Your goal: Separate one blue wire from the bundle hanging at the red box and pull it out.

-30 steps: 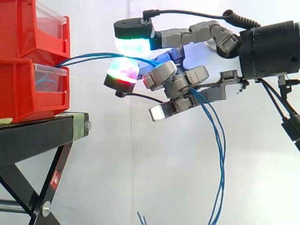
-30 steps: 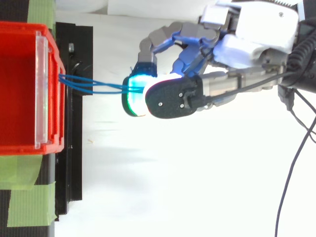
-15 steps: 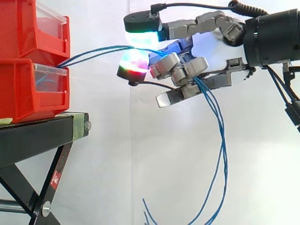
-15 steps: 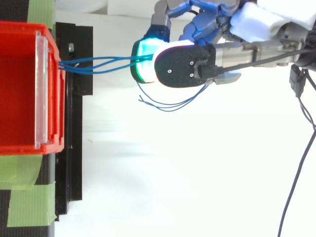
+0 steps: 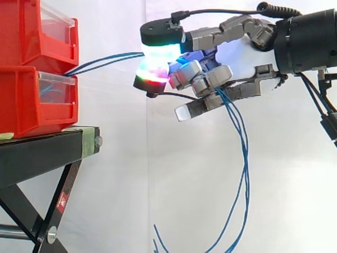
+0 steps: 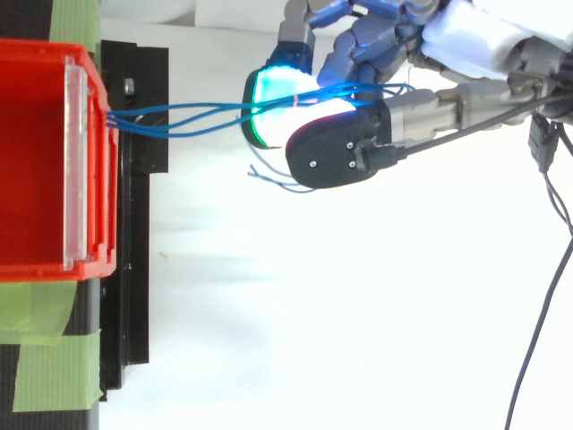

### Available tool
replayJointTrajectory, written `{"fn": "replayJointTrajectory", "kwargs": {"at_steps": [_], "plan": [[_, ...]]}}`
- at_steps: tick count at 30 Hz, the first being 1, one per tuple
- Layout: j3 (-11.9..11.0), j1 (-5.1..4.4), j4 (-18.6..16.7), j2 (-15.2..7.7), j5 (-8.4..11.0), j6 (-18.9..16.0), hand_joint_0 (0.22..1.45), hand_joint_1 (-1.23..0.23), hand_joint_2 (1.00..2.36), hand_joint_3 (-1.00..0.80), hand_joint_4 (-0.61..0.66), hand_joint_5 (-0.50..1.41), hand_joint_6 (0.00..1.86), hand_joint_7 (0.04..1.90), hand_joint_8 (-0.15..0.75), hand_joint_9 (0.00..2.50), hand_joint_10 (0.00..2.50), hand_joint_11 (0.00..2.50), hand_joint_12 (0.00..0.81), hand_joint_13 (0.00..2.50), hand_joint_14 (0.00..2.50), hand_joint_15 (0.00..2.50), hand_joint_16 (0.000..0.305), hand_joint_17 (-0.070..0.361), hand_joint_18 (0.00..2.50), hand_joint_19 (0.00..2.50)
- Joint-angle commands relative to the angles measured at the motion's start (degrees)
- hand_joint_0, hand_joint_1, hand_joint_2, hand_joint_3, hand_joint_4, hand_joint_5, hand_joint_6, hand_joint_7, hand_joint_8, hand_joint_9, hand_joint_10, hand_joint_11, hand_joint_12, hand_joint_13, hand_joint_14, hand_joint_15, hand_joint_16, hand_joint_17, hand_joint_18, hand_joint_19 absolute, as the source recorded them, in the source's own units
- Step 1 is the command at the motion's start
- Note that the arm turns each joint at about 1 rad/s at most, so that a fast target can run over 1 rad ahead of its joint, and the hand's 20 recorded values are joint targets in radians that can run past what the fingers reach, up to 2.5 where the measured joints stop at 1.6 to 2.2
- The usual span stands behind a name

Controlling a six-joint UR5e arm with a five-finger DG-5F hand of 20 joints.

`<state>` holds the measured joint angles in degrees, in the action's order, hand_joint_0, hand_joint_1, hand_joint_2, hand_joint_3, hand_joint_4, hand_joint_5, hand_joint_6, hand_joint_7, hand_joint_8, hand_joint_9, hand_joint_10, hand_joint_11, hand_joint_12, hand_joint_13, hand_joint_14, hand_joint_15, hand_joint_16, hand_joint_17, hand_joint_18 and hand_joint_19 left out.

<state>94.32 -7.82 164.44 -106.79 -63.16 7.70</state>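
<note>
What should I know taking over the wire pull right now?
Hand: shut on wires, pinched between its glowing pads, out to the right of the red bins.
Wires: several blue strands run from the bins' front across to the hand, then hang below it in long loose loops.
Done: bundle gripped and stretched out from the bins.
Left: more than one strand looks to be in the pinch. Single one out, then pull it clear; none is out of the bins yet.
</note>
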Motion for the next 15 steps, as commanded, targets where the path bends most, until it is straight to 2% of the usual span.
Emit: {"fn": "replayJointTrajectory", "kwargs": {"at_steps": [1,4,5,9,15], "plan": [[0.0,0.0,0.0,0.0,0.06,0.0,0.7,-0.89,1.02,-0.33,0.27,-0.24,0.86,1.09,0.335,0.71,0.87,1.5,0.358,1.09,0.87,1.47,0.044,0.099,0.7,0.71],[0.0,0.0,0.0,0.0,-0.03,0.0,0.67,-0.85,1.02,-0.33,0.26,-0.24,0.86,1.08,0.339,0.72,0.89,1.49,0.355,1.09,0.88,1.46,0.044,0.099,0.7,0.73],[0.1,0.0,0.0,0.0,-0.03,0.0,0.63,-0.79,1.02,-0.32,0.27,-0.24,0.86,1.07,0.341,0.73,0.89,1.49,0.348,1.09,0.9,1.45,0.044,0.099,0.7,0.74],[0.0,0.0,-0.1,0.0,-0.03,0.0,0.6,-0.7,1.01,-0.37,0.27,-0.24,0.85,1.08,0.345,0.75,0.88,1.48,0.357,1.08,1.02,1.39,0.045,0.102,0.69,0.75],[0.0,0.0,-0.1,0.0,-0.03,0.0,0.56,-0.64,1.01,-0.42,0.28,-0.24,0.84,1.07,0.355,0.77,0.89,1.47,0.362,1.08,1.06,1.35,0.048,0.109,0.7,0.76]]}}
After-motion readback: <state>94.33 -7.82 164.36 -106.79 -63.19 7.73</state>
